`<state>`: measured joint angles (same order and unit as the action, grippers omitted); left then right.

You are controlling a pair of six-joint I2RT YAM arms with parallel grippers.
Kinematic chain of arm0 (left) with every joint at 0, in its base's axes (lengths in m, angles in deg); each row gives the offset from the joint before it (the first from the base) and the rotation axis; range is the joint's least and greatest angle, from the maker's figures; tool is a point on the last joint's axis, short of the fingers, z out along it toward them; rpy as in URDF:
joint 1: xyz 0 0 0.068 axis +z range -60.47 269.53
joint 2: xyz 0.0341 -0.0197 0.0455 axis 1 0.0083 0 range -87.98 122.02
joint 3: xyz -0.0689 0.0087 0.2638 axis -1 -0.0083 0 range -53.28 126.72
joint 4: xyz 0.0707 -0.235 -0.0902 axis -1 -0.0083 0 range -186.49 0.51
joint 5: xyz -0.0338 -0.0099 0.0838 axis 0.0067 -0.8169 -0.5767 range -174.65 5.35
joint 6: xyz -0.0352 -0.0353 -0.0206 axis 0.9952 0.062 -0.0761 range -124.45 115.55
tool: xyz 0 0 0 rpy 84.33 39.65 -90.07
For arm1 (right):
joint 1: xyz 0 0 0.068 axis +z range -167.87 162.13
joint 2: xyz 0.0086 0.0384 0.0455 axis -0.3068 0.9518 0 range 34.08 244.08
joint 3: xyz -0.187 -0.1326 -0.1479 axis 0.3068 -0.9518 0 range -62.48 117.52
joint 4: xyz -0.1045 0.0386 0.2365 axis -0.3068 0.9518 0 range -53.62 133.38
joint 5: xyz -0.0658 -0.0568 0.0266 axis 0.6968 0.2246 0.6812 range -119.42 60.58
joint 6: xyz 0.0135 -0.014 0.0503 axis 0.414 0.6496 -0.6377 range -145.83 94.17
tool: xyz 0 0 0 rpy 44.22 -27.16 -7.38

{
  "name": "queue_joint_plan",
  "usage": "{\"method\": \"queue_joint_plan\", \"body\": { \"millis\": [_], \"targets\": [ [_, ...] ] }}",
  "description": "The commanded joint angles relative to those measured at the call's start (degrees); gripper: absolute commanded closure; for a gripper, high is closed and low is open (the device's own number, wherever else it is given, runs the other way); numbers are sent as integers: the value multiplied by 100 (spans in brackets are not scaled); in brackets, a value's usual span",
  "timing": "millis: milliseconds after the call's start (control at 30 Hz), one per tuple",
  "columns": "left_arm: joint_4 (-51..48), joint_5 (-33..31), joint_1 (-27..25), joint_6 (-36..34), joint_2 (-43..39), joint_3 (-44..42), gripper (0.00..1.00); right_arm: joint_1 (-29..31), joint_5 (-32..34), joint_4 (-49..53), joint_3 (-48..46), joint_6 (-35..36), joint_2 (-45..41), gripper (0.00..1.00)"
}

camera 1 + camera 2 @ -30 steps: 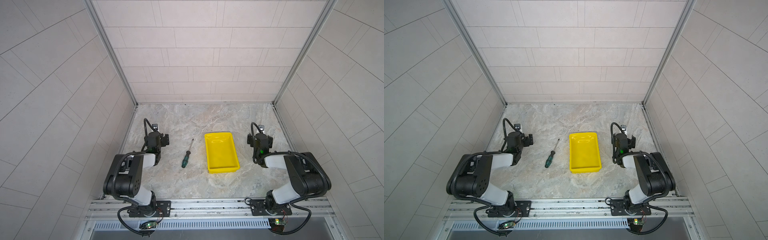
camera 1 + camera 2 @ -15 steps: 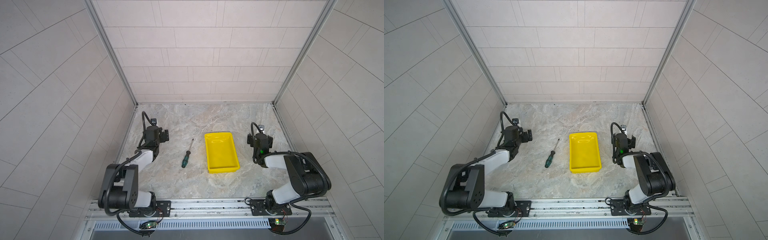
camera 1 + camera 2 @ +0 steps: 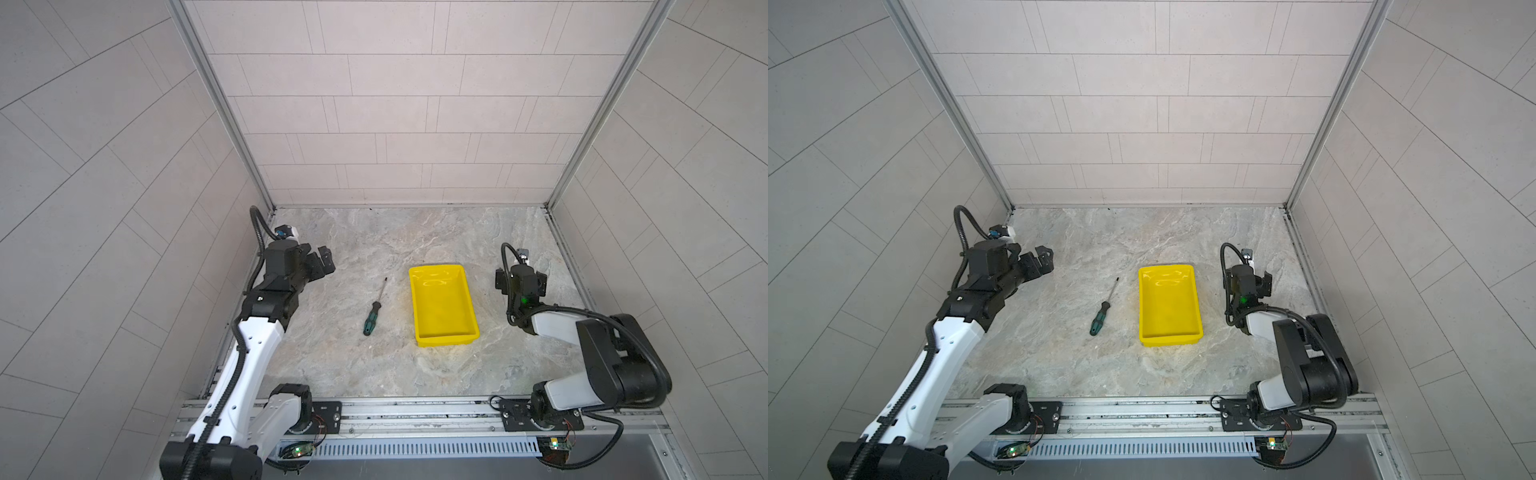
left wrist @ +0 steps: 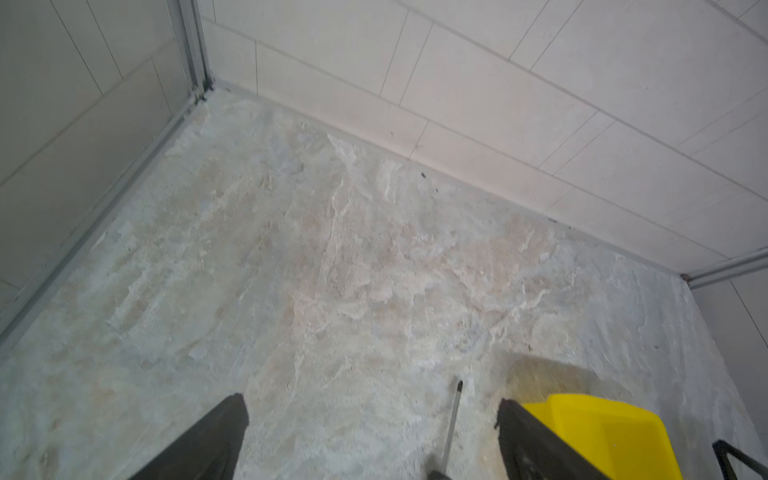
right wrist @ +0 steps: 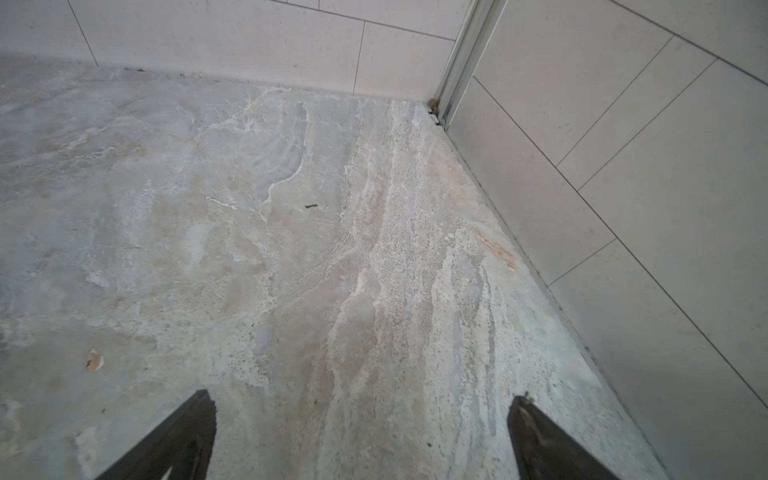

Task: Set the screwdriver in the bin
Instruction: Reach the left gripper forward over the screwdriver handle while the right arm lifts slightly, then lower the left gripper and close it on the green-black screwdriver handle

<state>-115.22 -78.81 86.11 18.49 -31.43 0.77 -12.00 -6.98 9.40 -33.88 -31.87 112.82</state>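
Note:
The screwdriver (image 3: 376,305) (image 3: 1105,305) lies flat on the stone floor, green-black handle toward the front, thin shaft pointing to the back. The yellow bin (image 3: 415,307) (image 3: 1142,307) stands empty just right of it. My left gripper (image 3: 326,262) (image 3: 1044,257) hangs open above the floor, left of and behind the screwdriver. In the left wrist view the left gripper (image 4: 370,401) is empty, with the screwdriver's shaft (image 4: 453,415) showing between its fingers and a corner of the bin (image 4: 602,432) beyond one finger. My right gripper (image 3: 519,274) (image 3: 1246,276) (image 5: 362,397) stands open and empty, right of the bin.
Tiled walls close the stone floor on the left, back and right, with metal corner posts (image 3: 561,178). An aluminium rail (image 3: 415,409) carrying both arm bases runs along the front edge.
My left arm has lifted and stretched out from its folded pose, and its gripper has swung up and away from the middle. The right arm has moved slightly; the screwdriver and bin have not moved.

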Motion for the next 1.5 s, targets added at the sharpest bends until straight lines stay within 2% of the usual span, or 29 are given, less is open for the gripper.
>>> {"method": "queue_joint_plan", "body": {
  "millis": [0,167,300,500,567,733,900,967,1100,1200,1467],
  "targets": [
    [-1349,591,-34,34,169,513,0,32,-221,1507,509,-298,-919,0],
    [-1545,1308,-47,-193,554,430,0,55,-900,3061,878,-648,-1825,0],
    [-932,1454,-272,263,893,-178,0,65,-1251,3703,865,-837,-2425,2],
    [-813,170,-1507,346,1730,25,0,64,-1558,5083,1264,-1035,-2870,3],
    [-936,-158,-1838,386,2057,157,0,70,-1921,5392,1290,-1059,-2955,3],
    [-897,-174,-2257,424,2650,205,0,72,-2551,5682,1033,-1086,-3171,3],
    [-1023,-279,-2393,320,2952,245,1,64,-2539,6107,840,-1109,-3461,3],
    [-957,-290,-2409,347,2984,179,6,68,-2534,6150,722,-1120,-3628,3],
    [-780,-571,-2514,539,3010,-112,10,66,-2645,6056,498,-1208,-3852,2],
    [-683,-567,-2570,570,3067,-194,15,65,-2499,6128,533,-1193,-3823,2],
    [-801,-849,-2985,545,3454,44,16,68,-2487,6045,501,-1180,-3636,1]
  ]
}}
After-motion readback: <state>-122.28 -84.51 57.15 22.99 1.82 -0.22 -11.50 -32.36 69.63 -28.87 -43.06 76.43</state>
